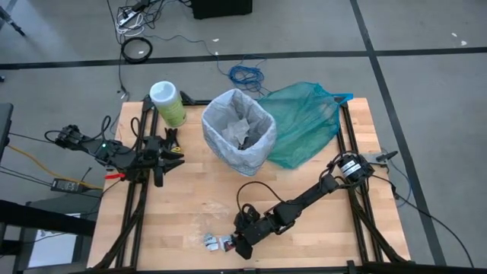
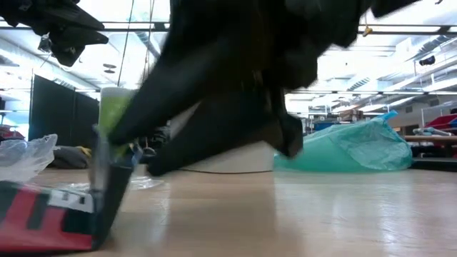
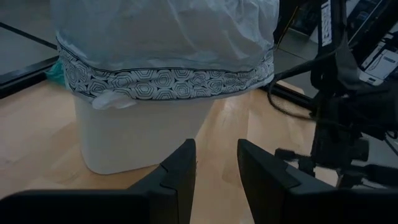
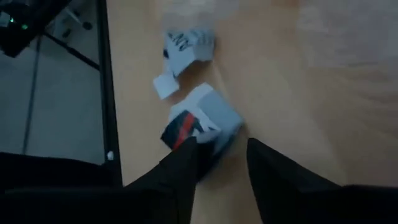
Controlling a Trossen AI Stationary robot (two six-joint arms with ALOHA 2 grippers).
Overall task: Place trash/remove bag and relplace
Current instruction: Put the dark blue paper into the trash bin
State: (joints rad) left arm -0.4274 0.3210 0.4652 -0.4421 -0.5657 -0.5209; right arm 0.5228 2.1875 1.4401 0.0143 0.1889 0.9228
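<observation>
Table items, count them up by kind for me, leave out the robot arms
Bins: 1, white bin lined with the pale bag
Green canisters: 1
Teal plastic bags: 1
Trash scraps near the front edge: 2, one at the right gripper, one beyond
Total: 5

I'm working over a pale wooden table (image 1: 190,205) with dark rails along both sides. In the overhead picture a white bin (image 1: 239,131) lined with a grey-white bag (image 1: 228,114) stands at upper centre. A teal plastic bag (image 1: 304,122) lies just right of it, touching. A green canister (image 1: 167,103) stands at upper left. Small scraps of trash (image 1: 217,242) lie near the bottom edge, left of centre.
</observation>
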